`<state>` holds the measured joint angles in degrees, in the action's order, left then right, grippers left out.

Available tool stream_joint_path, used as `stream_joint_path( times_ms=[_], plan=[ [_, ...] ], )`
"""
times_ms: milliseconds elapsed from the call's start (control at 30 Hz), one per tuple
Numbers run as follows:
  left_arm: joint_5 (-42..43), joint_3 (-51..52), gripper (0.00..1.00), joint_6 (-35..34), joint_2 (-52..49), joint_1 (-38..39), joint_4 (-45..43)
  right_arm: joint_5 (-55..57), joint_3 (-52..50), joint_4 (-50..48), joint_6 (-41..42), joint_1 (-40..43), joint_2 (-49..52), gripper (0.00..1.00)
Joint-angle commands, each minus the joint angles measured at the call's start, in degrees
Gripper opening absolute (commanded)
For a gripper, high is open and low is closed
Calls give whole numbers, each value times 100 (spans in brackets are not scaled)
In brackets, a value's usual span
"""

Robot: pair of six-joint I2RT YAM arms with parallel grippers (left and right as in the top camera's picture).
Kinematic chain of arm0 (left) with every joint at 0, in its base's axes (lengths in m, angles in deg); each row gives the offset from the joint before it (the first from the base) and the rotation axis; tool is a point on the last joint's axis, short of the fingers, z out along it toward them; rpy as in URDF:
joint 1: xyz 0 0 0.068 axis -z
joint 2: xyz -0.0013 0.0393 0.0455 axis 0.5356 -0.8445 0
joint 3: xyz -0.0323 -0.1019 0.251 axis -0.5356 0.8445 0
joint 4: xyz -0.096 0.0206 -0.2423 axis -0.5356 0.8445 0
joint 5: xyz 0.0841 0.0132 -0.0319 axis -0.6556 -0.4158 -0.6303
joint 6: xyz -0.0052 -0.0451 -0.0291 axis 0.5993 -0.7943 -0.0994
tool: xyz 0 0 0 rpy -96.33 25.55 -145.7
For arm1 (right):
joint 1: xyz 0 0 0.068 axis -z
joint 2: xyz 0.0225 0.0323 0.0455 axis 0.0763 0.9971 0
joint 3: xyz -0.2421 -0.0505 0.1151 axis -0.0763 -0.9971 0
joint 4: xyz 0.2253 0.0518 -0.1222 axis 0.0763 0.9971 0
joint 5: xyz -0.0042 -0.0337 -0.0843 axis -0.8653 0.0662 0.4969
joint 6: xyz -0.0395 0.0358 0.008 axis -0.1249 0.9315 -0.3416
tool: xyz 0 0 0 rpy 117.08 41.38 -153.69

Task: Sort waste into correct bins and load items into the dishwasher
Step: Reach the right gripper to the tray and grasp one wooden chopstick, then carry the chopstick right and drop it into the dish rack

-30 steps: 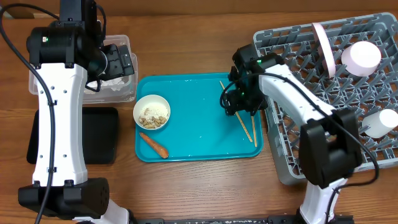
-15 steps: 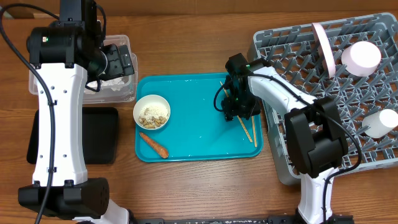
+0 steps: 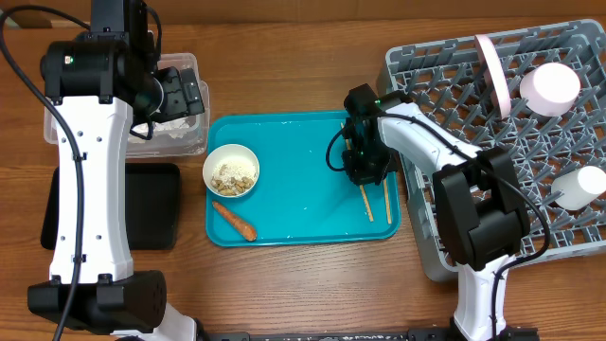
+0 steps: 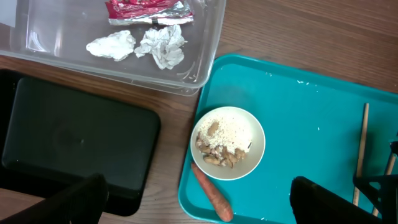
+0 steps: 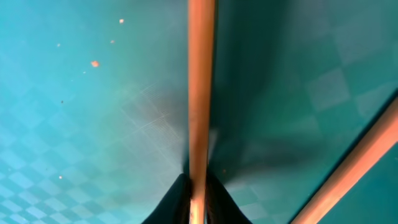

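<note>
The right gripper (image 5: 198, 199) is down at the teal tray (image 3: 294, 180), near its right side; its jaws stand narrow, pinched on one wooden chopstick (image 5: 200, 93) that runs straight out between the fingertips. The grip appears to be taken partway along the stick rather than at its end, probably so it balances in the jaws. The second chopstick (image 5: 348, 168) lies loose on the tray, just beside the first and at an angle to it. The grey dish rack (image 3: 454, 95) stands directly right of the tray, so the carry should be short; a pink plate (image 3: 490, 71) on edge, a pink bowl (image 3: 550, 87) and a white cup (image 3: 578, 188) are already loaded.

The left gripper (image 4: 202, 198) hangs high near the clear tub (image 4: 211, 43), jaws wide and empty. The tub holds the foil wrapper (image 4: 146, 9) and crumpled paper (image 4: 160, 46); the black tray (image 4: 74, 143) holds nothing. The small white bowl (image 4: 257, 127) with food scraps (image 4: 224, 140) and the carrot piece (image 4: 211, 199) lie unsorted on the teal tray. The thin stick may pivot in the jaws once lifted.
</note>
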<state>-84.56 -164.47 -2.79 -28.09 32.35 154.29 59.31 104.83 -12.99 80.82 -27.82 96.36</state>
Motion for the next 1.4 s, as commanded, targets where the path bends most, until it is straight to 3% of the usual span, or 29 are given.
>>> stream_joint_path(
  times_ms=[0, 200, 467, 767, 1033, 1367],
  plan=[
    [46, -59, 95, -35, -4, 4, -7, -42, -127, -20, 203, -20, 157, 6],
    [46, -59, 95, -35, -2, 4, -7, -55, 219, 376, 201, -17, 15, 4],
    [46, -59, 95, -37, -2, 4, -7, 7, 1001, 925, -87, 111, -1215, 4],
    [48, -59, 95, -37, -2, 4, -9, 787, 1062, 1609, -455, 1012, -2146, 4],
    [48, -59, 95, -37, -4, 4, 9, 870, 376, 1646, -791, 1587, -2094, 4],
    [46, -59, 95, -37, -2, 4, 0, 702, -612, 1054, -1364, 1633, -2090, 4]
  ],
)
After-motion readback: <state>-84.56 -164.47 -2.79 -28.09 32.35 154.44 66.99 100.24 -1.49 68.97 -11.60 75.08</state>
